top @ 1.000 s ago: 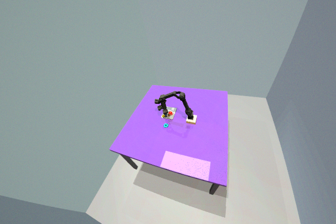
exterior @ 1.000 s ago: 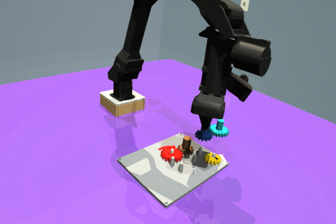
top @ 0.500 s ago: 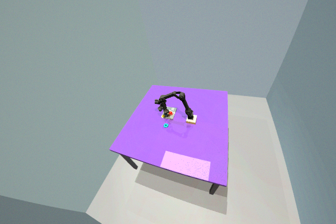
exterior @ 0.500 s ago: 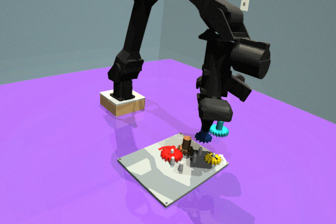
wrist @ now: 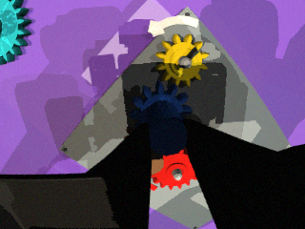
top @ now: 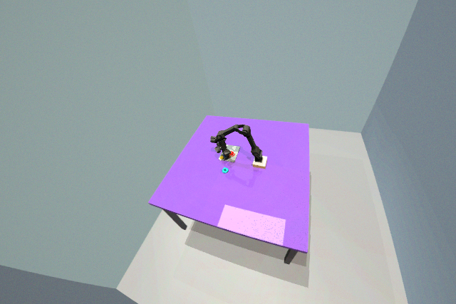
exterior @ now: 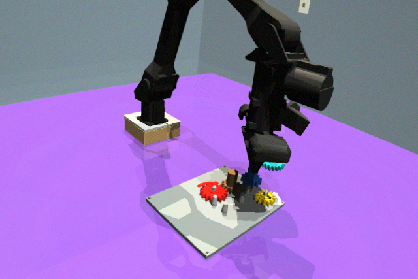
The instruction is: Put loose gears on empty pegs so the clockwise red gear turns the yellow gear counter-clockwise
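My gripper [exterior: 253, 170] [wrist: 166, 129] is shut on the blue gear's handle. The blue gear [exterior: 251, 180] [wrist: 159, 106] hangs above the grey board [exterior: 177, 230] [wrist: 238, 102], between the brown gear and the yellow gear. The red gear [exterior: 213, 192] [wrist: 168, 178] sits on its peg. The brown gear [exterior: 228, 185] stands on the board beside the red gear, its handle upright. The yellow gear [exterior: 264, 198] [wrist: 177, 52] is near a corner. Bare pegs [exterior: 214, 200] [exterior: 225, 208] [exterior: 241, 198] show in the exterior view. What is under the blue gear is hidden.
A cyan gear [top: 224, 170] [exterior: 273, 166] [wrist: 10, 31] stands on the purple table [top: 191, 190] off the board, partly hidden by the gripper in the exterior view. The arm's base block [top: 259, 162] [exterior: 151, 136] stands on the other side of the board. The brown gear's tall handle rises close to the gripper.
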You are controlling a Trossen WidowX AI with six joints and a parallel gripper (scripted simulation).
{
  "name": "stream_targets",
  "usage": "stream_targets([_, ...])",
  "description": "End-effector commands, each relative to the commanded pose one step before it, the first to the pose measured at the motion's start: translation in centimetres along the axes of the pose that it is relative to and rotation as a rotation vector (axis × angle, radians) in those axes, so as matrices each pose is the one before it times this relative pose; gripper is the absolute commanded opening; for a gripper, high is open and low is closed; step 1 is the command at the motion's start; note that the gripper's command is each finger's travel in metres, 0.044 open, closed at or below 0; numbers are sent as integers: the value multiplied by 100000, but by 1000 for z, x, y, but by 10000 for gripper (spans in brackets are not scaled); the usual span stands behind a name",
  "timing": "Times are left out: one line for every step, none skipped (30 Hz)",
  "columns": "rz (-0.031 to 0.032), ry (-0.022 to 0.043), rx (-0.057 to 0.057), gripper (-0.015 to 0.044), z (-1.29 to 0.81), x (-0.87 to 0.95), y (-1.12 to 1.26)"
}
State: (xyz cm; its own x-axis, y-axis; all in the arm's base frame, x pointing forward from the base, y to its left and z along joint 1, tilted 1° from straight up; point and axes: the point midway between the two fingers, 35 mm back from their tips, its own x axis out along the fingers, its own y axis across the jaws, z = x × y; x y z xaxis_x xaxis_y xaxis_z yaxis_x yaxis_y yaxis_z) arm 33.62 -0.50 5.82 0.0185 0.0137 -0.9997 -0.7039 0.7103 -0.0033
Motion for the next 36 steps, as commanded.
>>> stream_targets([170,331,6462,0,-8,629,15])
stream_targets([1,-1,2437,0,6,152,8])
stream_targets([1,0,2556,0,3,155,9])
stream_targets([1,0,2608,0,0,156,9])
stream_targets([1,0,2610,0,-3,156,9])
stream_targets([1,0,2570,0,-5,156,8])
stream_targets([1,1,2490,0,-7,155,6])
stream_targets([1,1,2372,0,-8,155,3])
stream_targets([0,1,2219,0,-9,155,1])
stream_targets([0,1,2305,0,-10,157,-2])
stream_targets([0,1,2389,0,-11,157,-5])
stream_targets([-1,0,2258,0,-10,-83,-9])
stream_targets([-2,0,2278,0,-8,-74,-14])
stream_targets([-2,0,2029,0,-3,-56,-20])
stream_targets([-3,-1,1265,0,10,-23,-27])
stream_targets([0,0,-258,0,5,9,-3])
stream_targets([0,0,-510,0,6,15,-1])
stream_targets([0,-1,-946,0,10,24,0])
stream_targets([0,-1,-1144,0,10,19,2])
stream_targets([1,-1,-1500,0,10,18,5])
stream_targets([1,-1,-1971,0,11,20,8])
stream_targets([1,0,-2044,0,9,19,9])
stream_targets([1,0,-2284,0,7,20,11])
stream_targets([1,0,-2622,0,4,21,13])
stream_targets([2,0,-2898,0,2,20,14])
stream_targets([2,1,-3016,0,-2,19,14])
stream_targets([1,1,-2606,0,-4,15,11])
stream_targets([1,1,-2583,0,-6,15,9])
stream_targets([1,1,-2603,0,-9,15,8])
stream_targets([1,1,-2602,0,-10,17,6])
stream_targets([1,1,-2552,0,-12,18,3])
stream_targets([1,2,-2871,0,-14,21,0])
stream_targets([0,2,-2727,0,-14,21,-3])
stream_targets([0,2,-2453,0,-13,20,-6])
stream_targets([0,2,-2540,0,-13,23,-11])
stream_targets([-1,2,-2693,0,-12,28,-18])
